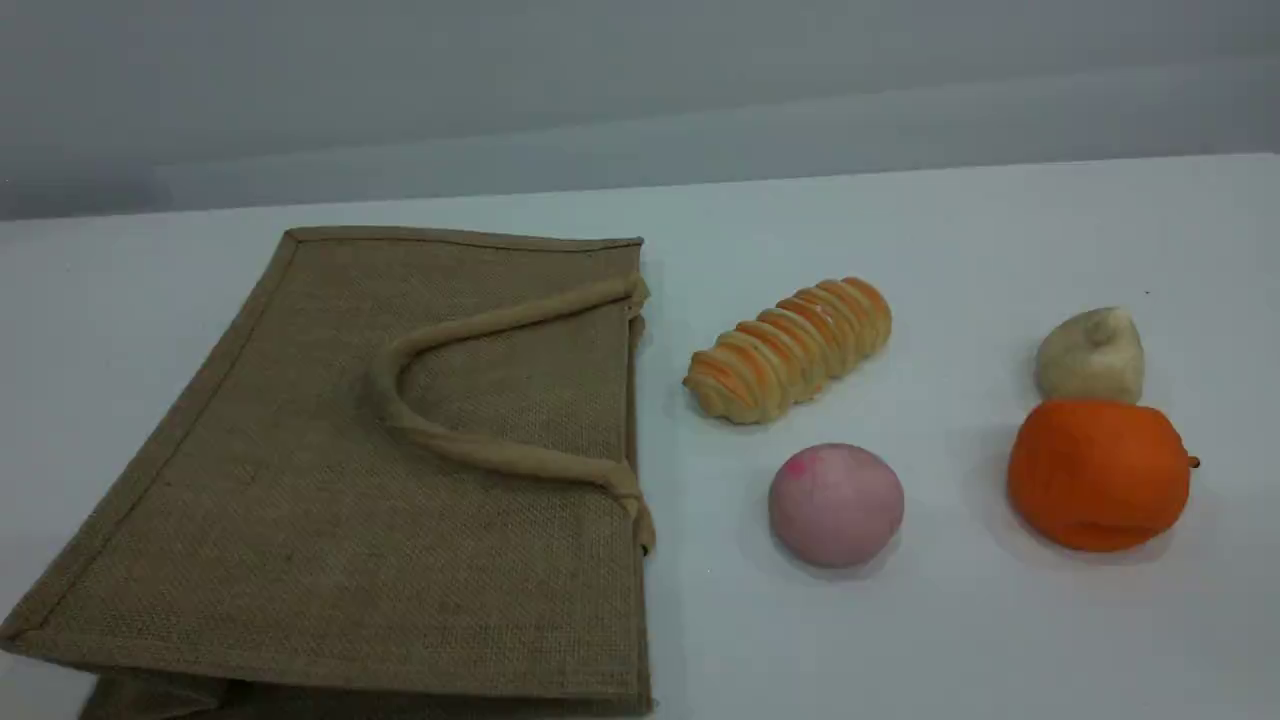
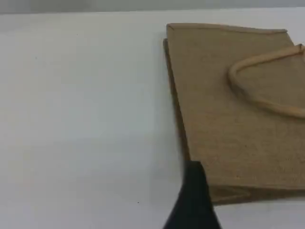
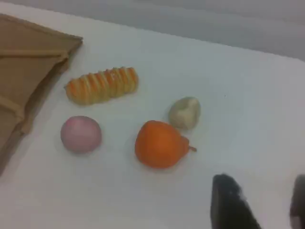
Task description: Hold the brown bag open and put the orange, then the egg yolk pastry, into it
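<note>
The brown bag lies flat on the table's left side, its mouth facing right and its looped handle resting on top. The orange sits at the far right, and a pale garlic-like bulb touches it just behind. Neither arm appears in the scene view. The right wrist view shows my right gripper open and empty, hovering near the orange and bulb. In the left wrist view one dark fingertip hangs over the bag's near left corner, holding nothing.
A long orange-striped bread roll and a pink round bun lie between the bag's mouth and the orange. The white table ends at a grey wall behind.
</note>
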